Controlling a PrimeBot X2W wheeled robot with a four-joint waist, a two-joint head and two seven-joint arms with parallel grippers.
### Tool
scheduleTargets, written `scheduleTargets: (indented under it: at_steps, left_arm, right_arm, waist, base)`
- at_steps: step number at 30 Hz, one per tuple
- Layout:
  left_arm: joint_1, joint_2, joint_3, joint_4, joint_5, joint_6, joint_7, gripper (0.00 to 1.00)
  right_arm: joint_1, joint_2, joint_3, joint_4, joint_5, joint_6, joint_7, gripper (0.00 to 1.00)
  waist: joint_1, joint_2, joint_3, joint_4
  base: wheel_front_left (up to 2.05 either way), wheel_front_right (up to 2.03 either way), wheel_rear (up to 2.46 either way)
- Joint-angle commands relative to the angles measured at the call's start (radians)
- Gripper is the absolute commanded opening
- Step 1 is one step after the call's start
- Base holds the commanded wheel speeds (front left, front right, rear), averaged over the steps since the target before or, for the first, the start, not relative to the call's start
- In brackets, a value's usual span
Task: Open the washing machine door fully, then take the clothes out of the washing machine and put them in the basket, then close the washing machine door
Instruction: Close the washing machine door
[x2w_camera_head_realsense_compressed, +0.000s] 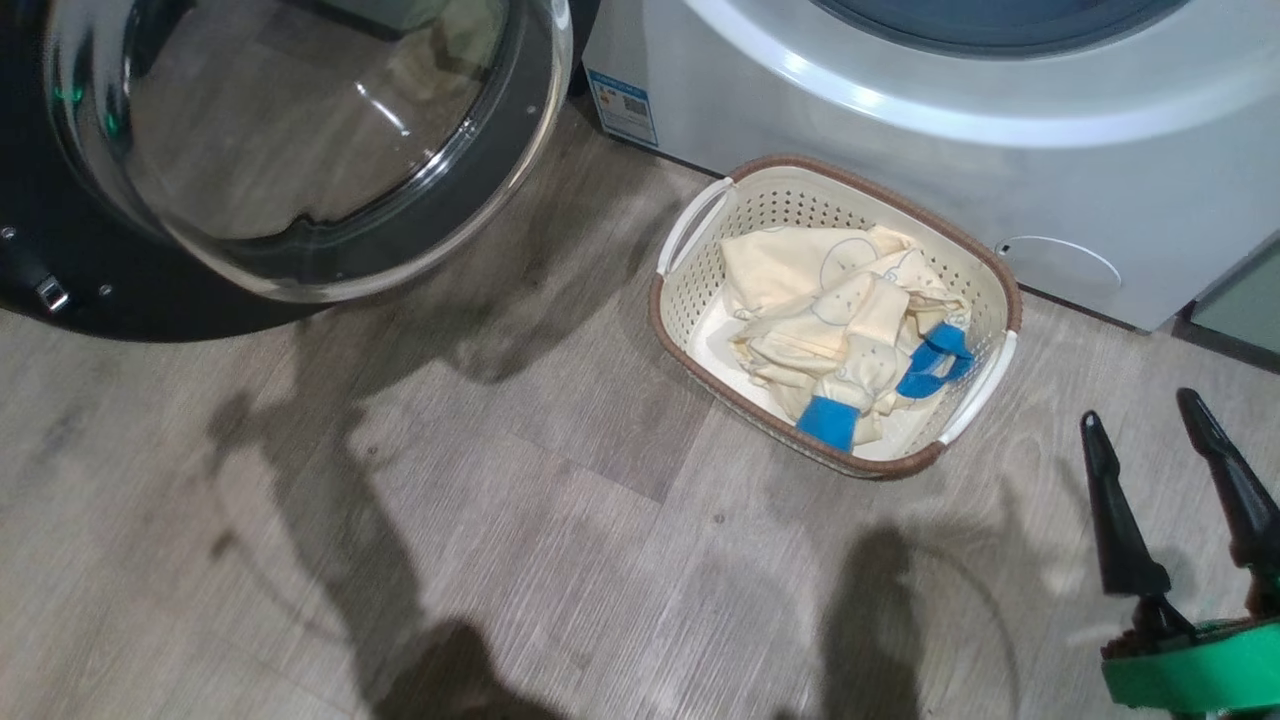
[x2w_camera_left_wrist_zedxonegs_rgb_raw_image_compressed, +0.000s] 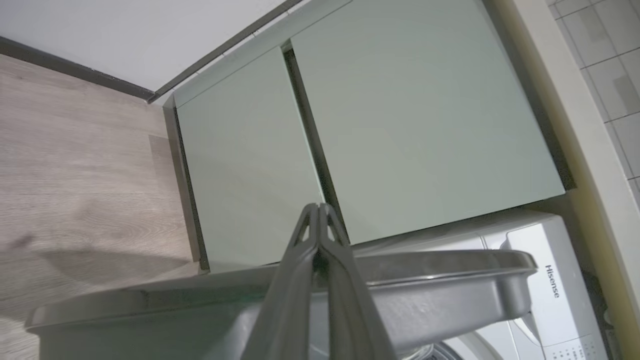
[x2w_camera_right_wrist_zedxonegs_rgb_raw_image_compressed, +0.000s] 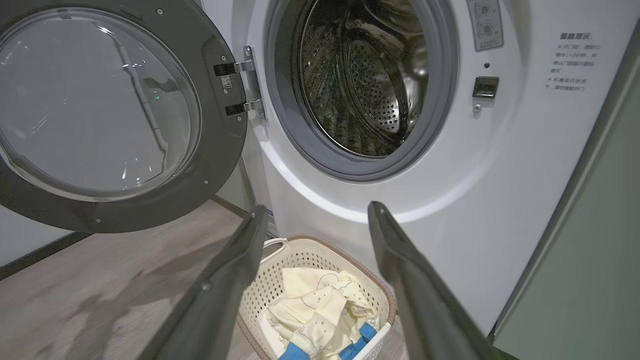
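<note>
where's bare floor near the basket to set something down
The floor is bare left of the basket up to the washing machine door and on its near side. Crowded: the clothes fill the basket, which sits close to the washing machine.

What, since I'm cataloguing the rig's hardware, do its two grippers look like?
The right gripper has two long, tapering black fingers with pointed tips on a bright green mount. The left gripper has slim dark grey fingers with slotted cut-outs near their tips.

Cream, blue-cuffed clothes (x2w_camera_head_realsense_compressed: 845, 320); perforated basket (x2w_camera_head_realsense_compressed: 700, 290)
</note>
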Motion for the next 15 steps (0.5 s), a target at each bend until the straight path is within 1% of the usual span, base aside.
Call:
scheduleTargets:
  at_steps: [1, 11, 15]
  left_arm:
    - [-0.038, 0.076, 0.017, -0.024, 0.016, -0.011, 0.009, 0.0]
    - [-0.042, 0.074, -0.021, -0.011, 0.037, -0.02, 0.052, 0.0]
    - [-0.038, 0.073, -0.03, -0.012, 0.035, -0.039, 0.081, 0.0]
  right_arm:
    - [-0.027, -0.017, 0.015, -0.035, -0.01, 0.004, -0.006, 1.0]
    - [-0.036, -0.018, 0.011, -0.033, -0.009, 0.004, -0.006, 1.0]
    - [-0.036, -0.018, 0.011, -0.032, -0.009, 0.004, -0.006, 1.0]
  waist:
    - [-0.0001, 0.0, 0.002, 0.0]
    - [-0.0001, 0.0, 0.01, 0.003]
    - [-0.0001, 0.0, 0.009, 0.007]
  base:
    - [0.0, 0.0, 0.0]
    - [0.0, 0.0, 0.0]
    - [0.0, 0.0, 0.0]
